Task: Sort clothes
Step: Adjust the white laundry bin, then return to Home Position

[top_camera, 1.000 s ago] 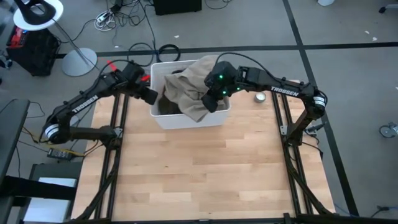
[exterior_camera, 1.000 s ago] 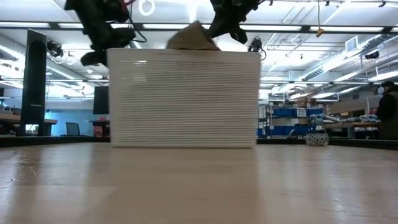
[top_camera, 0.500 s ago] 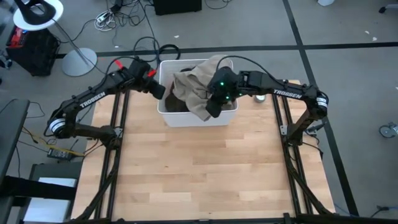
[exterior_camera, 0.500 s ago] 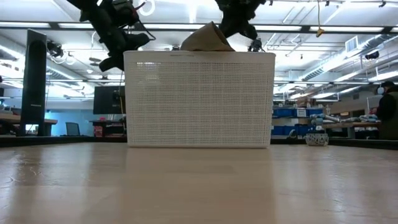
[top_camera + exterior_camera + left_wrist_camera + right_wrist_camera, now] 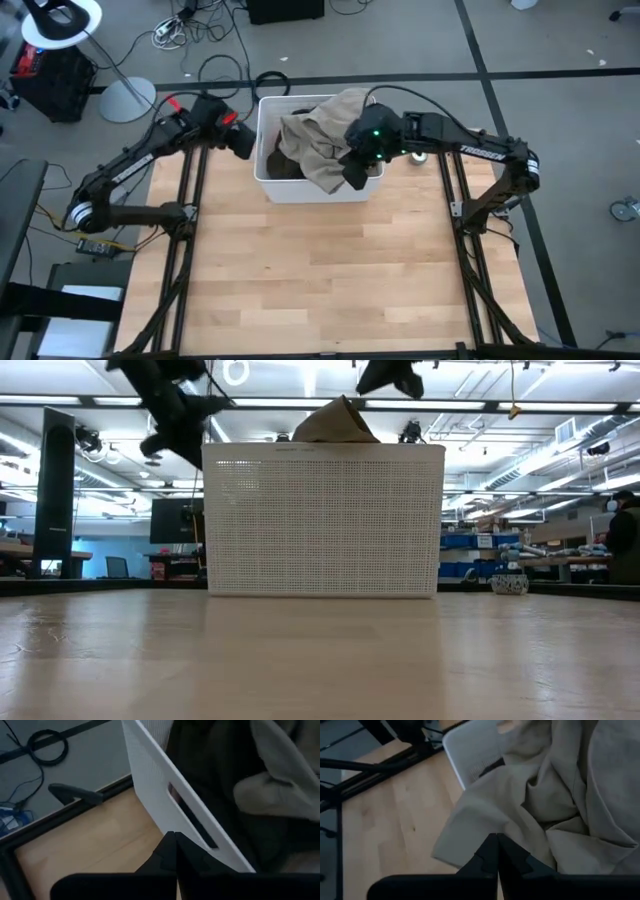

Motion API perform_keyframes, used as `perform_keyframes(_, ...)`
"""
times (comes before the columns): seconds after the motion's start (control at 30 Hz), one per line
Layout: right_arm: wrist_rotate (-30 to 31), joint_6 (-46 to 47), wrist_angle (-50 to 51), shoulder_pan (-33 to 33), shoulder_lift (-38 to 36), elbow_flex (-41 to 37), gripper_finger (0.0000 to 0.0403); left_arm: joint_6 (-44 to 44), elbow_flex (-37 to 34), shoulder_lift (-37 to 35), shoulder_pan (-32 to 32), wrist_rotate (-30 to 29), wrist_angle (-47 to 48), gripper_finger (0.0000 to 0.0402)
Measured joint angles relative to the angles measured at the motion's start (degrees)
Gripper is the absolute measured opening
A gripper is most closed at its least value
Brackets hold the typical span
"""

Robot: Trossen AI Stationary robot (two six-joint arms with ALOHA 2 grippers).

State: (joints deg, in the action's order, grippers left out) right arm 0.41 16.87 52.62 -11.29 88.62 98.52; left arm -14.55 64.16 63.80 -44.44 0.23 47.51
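A beige tan garment [image 5: 322, 140] lies heaped in the white bin [image 5: 268, 185], and one flap [image 5: 485, 820] hangs over the bin's near rim. Dark garments [image 5: 215, 765] lie under it inside the bin. My left gripper [image 5: 247, 150] is shut and empty. It hovers just off the bin's left wall [image 5: 165, 790], beside the handle slot. My right gripper [image 5: 355, 180] is shut and empty, above the bin's near right corner and over the beige flap. In the low view it [image 5: 395, 380] stands clear above the beige peak [image 5: 335, 422].
A small round object [image 5: 418, 157] sits on the table right of the bin. The wooden table [image 5: 320, 270] stretches bare from the bin to the near edge. Black frame rails [image 5: 190, 230] run along both sides. Cables lie on the floor beyond the far edge.
The bin has slid a little toward the table's right edge, with the beige garment still draped over it. My left gripper followed the bin's left wall, then drew back left and up. My right gripper has gone right and risen above the bin.
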Motion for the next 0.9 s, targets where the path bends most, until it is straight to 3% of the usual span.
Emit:
perform_keyframes(0.23,0.1,-4.1,1.5,1.6,-3.2,0.0,0.0004,-2.1,0.0,-11.6,1.0,0.3,2.3,0.0001)
perform_keyframes(0.5,0.0,-1.6,3.3,4.6,-4.2,0.0,0.0011,-10.1,0.0,-21.7,2.9,3.1,-1.1,0.0005)
perform_keyframes(0.63,-0.1,-1.2,6.9,5.8,-3.8,0.0,0.0007,-11.4,0.0,-24.1,4.4,6.1,-1.5,0.0005)
perform_keyframes(0.9,0.1,8.3,22.1,7.5,-3.9,0.0,0.0008,-14.5,-0.1,-25.5,6.1,11.7,-5.0,0.0005)
